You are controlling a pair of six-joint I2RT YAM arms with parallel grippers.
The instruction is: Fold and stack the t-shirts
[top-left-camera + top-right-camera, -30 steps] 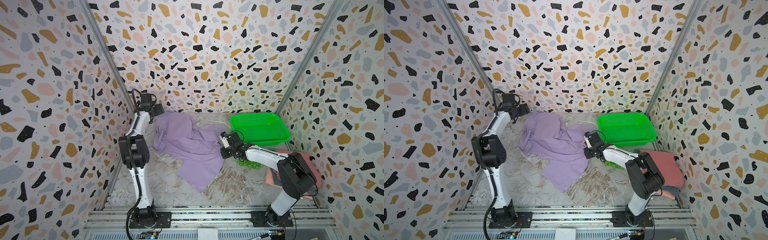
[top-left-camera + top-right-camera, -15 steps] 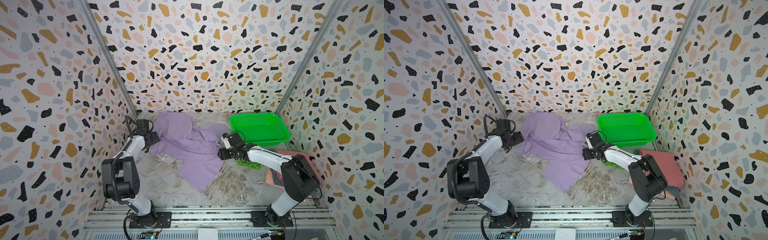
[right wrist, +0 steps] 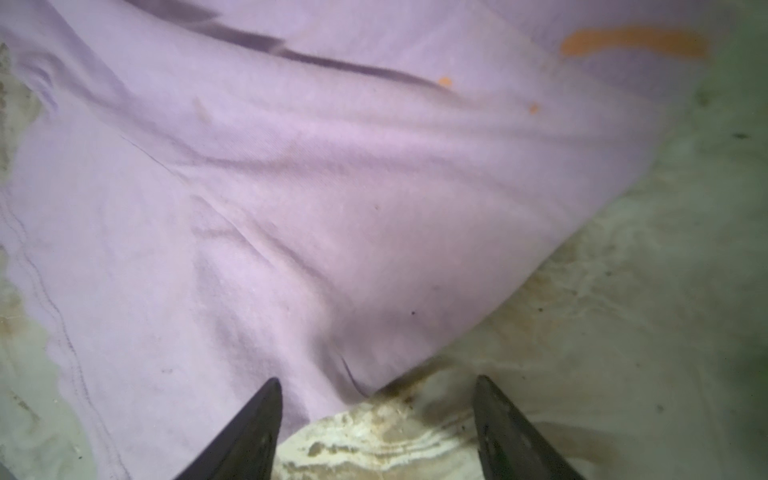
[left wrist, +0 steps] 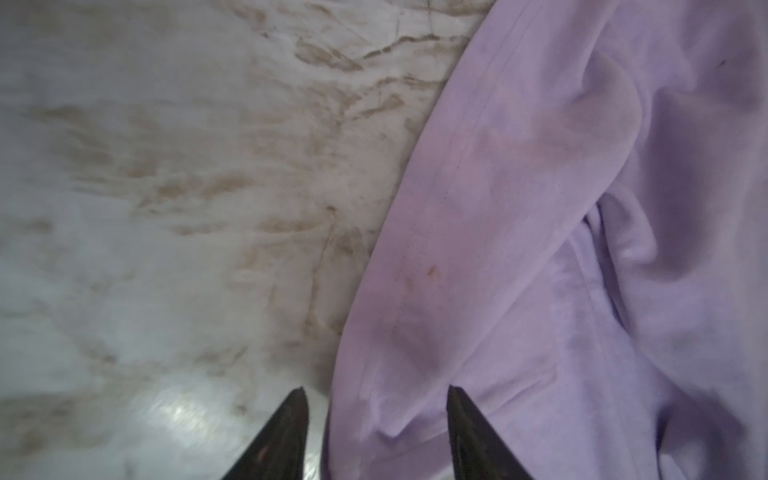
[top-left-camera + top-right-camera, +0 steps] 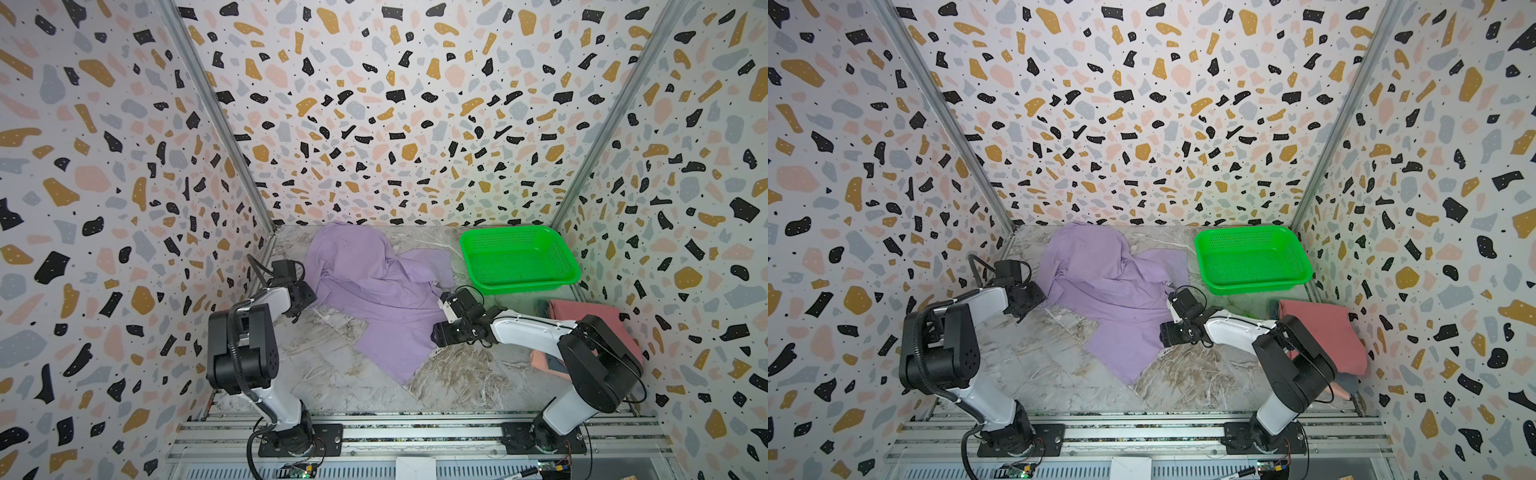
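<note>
A large lavender t-shirt (image 5: pixel 374 291) (image 5: pixel 1113 286) lies crumpled and spread on the marble floor. My left gripper (image 5: pixel 309 297) (image 5: pixel 1038 297) is low at its left edge. In the left wrist view the left gripper (image 4: pixel 376 392) has its fingers apart, with the shirt's hem (image 4: pixel 415 332) lying between them. My right gripper (image 5: pixel 436 336) (image 5: pixel 1163 334) sits at the shirt's right edge. The right gripper (image 3: pixel 376 382) is open, one finger over the cloth (image 3: pixel 291 208) and one over bare floor. Folded t-shirts, salmon on top (image 5: pixel 590 320) (image 5: pixel 1320 328), are stacked at the right wall.
A green mesh basket (image 5: pixel 528 284) (image 5: pixel 1254 286) stands at the back right, beside the shirt's sleeve. Patterned walls close in the left, back and right sides. Bare marble floor (image 5: pixel 332 374) lies in front of the shirt, and the arm bases sit on the front rail.
The left arm came down from the back-left corner to the shirt's left edge, and its jaws have narrowed. The right gripper opened and slid slightly forward along the shirt's right edge.
</note>
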